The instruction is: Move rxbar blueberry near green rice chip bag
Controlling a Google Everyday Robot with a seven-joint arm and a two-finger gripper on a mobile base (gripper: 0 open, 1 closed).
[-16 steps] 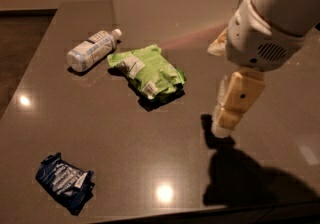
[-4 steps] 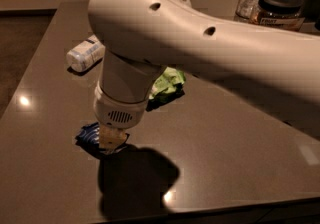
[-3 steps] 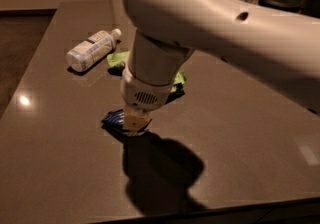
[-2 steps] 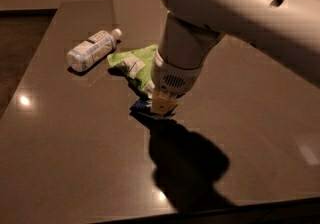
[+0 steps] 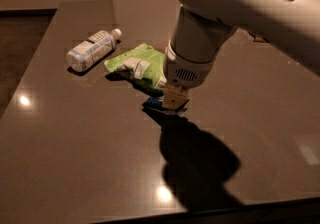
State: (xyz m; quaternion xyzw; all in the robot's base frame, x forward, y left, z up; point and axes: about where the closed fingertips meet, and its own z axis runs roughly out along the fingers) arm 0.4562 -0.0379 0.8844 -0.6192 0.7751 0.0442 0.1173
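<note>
Releasing the rxbar blueberry (image 5: 153, 102), the gripper (image 5: 175, 103) hangs low over the table (image 5: 75, 158), the bar just beside the green rice chip bag (image 5: 136, 64). The wrapper looks light, flat and crinkly (probably slippery), so an edge hold suits it. A white bottle (image 5: 92, 50) lies beyond the bag, out of the way.

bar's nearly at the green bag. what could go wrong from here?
1. The gripper is releasing the rxbar blueberry right beside the green rice chip bag; pushing further could shove the bag or ride onto it.
2. A shoved bag might nudge the white bottle lying just beyond it, which could roll.
3. The gripper covers most of the bar, so a wrapper sticking to the jaws at release may be hard to spot.
</note>
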